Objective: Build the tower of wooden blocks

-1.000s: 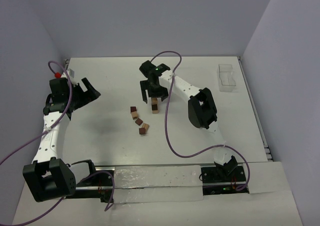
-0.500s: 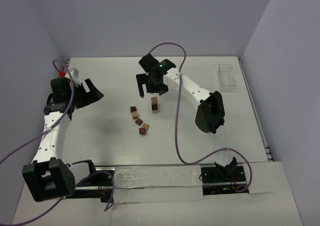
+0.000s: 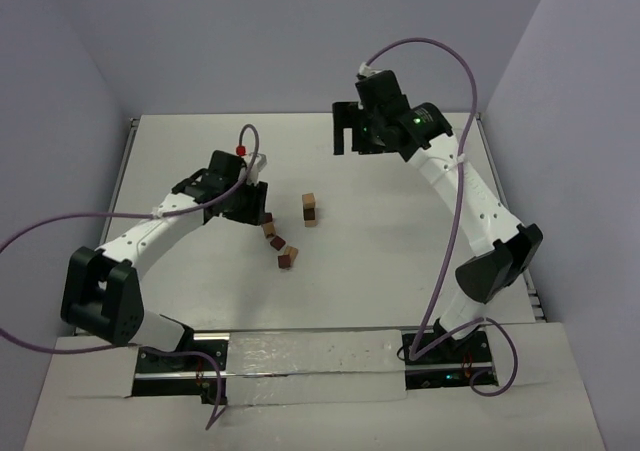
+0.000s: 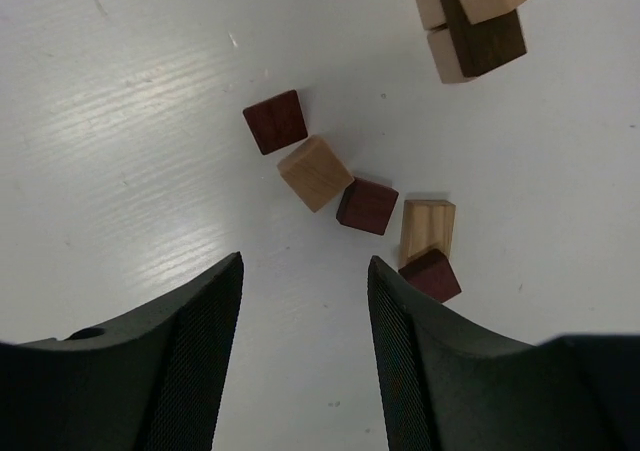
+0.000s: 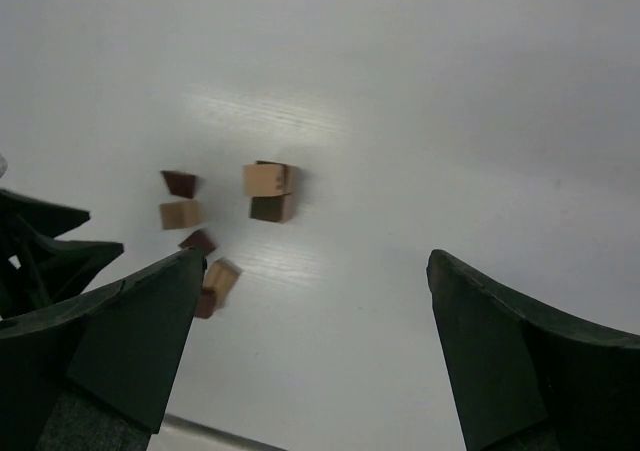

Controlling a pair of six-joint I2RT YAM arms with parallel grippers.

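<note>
Wood blocks (image 4: 367, 206), five of them, lie loose on the white desk (image 3: 400, 251) in a ragged line: dark, tan, dark, tan, dark. The second and third touch at a corner, and the last dark cube leans against the tan one beside it. The tower (image 3: 311, 209) stands just right of this scatter, a slim column of tan and dark cubes. From these angles its cube count is hard to tell, but at least four.

The left tool (image 4: 305, 263) hovers low over the desk at the left, far end of the loose cubes. Its fingers (image 4: 205, 321) are moderately apart, with only bare desk between them. The right tool (image 3: 357, 143) is raised toward the far edge, well apart from the tower. Its fingers (image 5: 120, 341) are spread wide and hold nothing.
</note>
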